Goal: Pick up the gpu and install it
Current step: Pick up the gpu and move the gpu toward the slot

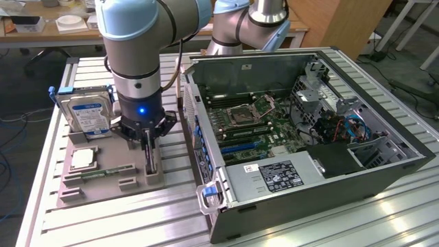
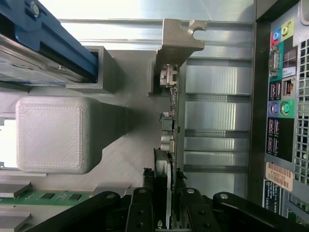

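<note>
The gpu [image 1: 150,157] stands on edge in a slotted holder at the near right of the grey parts tray [image 1: 103,194]. In the wrist view the gpu [image 2: 172,116] is seen edge-on, with its silver end bracket [image 2: 176,36] at the far end. My gripper [image 1: 146,138] comes straight down onto the card. The gripper [image 2: 165,189] has its black fingers [image 2: 143,195] pressed against both faces of the board, shut on it. The card's lower edge still sits in the holder.
The open computer case [image 1: 302,118] lies at the exterior view's right of the tray, its motherboard [image 1: 247,123] exposed and its rear port panel [image 2: 282,96] close to the card. On the tray are a blue-labelled hard drive [image 1: 89,113], a memory stick [image 1: 106,172] and a processor [image 1: 84,158].
</note>
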You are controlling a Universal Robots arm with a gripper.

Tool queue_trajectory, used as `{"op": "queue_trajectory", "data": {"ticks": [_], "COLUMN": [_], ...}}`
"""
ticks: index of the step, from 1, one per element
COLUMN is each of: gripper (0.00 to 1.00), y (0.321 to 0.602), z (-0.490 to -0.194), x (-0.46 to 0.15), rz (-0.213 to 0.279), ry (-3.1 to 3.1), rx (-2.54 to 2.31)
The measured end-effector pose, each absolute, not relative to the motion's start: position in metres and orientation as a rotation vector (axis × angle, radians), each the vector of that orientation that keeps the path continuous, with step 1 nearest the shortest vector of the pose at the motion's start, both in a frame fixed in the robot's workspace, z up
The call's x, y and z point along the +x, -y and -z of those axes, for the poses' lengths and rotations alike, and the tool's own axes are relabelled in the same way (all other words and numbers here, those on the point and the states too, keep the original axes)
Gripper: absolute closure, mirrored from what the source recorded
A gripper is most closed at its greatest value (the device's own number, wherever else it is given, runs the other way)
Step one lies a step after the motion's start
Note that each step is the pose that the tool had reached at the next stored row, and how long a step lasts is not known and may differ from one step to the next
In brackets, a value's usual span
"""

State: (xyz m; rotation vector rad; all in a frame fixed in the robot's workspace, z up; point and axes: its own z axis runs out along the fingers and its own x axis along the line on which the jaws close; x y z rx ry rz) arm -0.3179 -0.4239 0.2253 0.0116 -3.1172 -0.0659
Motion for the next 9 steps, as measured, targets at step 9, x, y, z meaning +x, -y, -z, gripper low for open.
{"op": "queue_trajectory", "data": {"ticks": [9], "gripper": [0.74], "y": [0.4234], "z": [-0.2336], "x": [-0.318], "rz": [0.066], "ry": [3.118], "rx": [0.012]}}
